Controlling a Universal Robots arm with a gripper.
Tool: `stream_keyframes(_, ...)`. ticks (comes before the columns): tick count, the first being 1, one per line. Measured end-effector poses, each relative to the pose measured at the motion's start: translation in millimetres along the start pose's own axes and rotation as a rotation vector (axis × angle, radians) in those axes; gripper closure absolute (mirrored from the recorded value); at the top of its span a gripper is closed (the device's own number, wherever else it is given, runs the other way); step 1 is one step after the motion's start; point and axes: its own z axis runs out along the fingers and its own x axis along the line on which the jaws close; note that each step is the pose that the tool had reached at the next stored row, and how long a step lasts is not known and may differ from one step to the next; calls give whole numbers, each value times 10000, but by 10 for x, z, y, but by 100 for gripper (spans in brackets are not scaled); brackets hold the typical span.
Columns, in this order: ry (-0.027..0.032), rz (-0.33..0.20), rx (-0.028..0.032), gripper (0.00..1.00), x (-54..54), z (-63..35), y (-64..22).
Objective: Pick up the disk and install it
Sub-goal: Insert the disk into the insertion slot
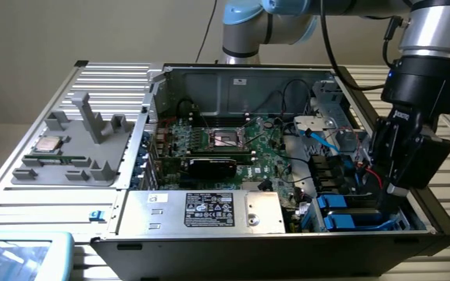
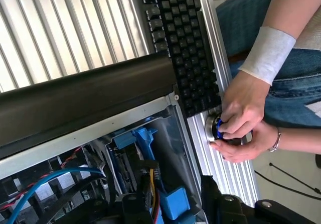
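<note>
A ribbed aluminium surface point(image 1: 53, 205) carries an open computer case point(image 1: 241, 88). Lower right in the exterior view, the end effector point(image 1: 391, 202) reaches into the drive bay beside the blue-railed disk point(image 1: 348, 222); gripping or not, I can't tell. I'd say seating wants rails square, clear of the cables point(image 1: 328, 143).

Blue-railed disk point(image 1: 348, 222) in drive bay

A ribbed aluminium table point(image 1: 53, 205) carries the open computer case point(image 1: 287, 252), a grey parts tray point(image 1: 112, 158) and a black keyboard point(image 2: 185, 43)
</note>
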Motion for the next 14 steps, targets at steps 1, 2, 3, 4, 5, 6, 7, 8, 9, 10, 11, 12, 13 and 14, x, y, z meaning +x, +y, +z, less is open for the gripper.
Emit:
stream_keyframes(1,-1,0,0,45,-8,-1,3)
stream_keyframes(2,-1,0,0,39,-17,-2,6)
stream_keyframes(3,-2,-1,0,33,-25,-2,9)
stream_keyframes(4,-2,-1,-1,33,-29,-2,10)
stream_keyframes(5,-2,0,-1,26,-29,-2,10)
stream_keyframes(6,-2,0,-1,26,-29,-2,9)
stream_keyframes(7,-2,0,-1,26,-30,-2,9)
stream_keyframes(8,14,4,-6,26,-33,-6,9)
stream_keyframes(9,61,15,-23,26,-37,-11,9)
stream_keyframes(10,106,22,-35,26,-40,-16,10)
stream_keyframes(11,130,33,-53,26,-48,-22,11)
stream_keyframes(12,155,45,-73,26,-55,-26,12)
stream_keyframes(13,181,58,-95,26,-62,-30,14)
stream_keyframes(14,209,74,-120,26,-69,-33,15)
